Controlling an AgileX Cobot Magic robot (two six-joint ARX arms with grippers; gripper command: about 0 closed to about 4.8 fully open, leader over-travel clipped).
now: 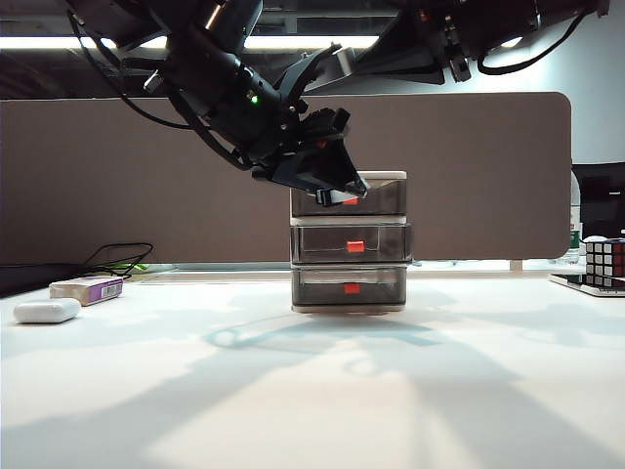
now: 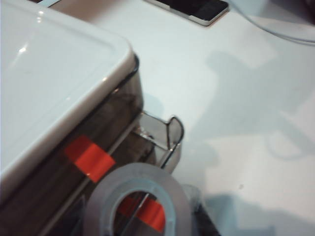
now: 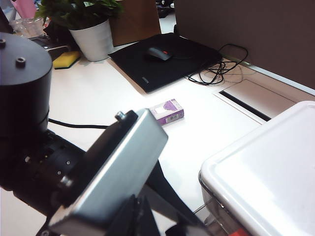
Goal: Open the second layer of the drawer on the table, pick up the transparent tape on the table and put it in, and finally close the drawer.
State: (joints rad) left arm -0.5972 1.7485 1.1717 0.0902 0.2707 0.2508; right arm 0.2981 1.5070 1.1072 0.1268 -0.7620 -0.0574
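The tape (image 2: 135,199) is being carried, gripped in the left fingers (image 1: 337,191), right above the pulled-out second layer (image 2: 160,132), so dropping in and closing are left; right fingers can't be seen.

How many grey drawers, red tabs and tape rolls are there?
Smoky grey translucent drawers: 3
Small red-orange tabs: 3
Clear ring-shaped tape roll, held by left gripper before the top drawer: 1
Total: 7
Right gripper hangs high above the drawers.
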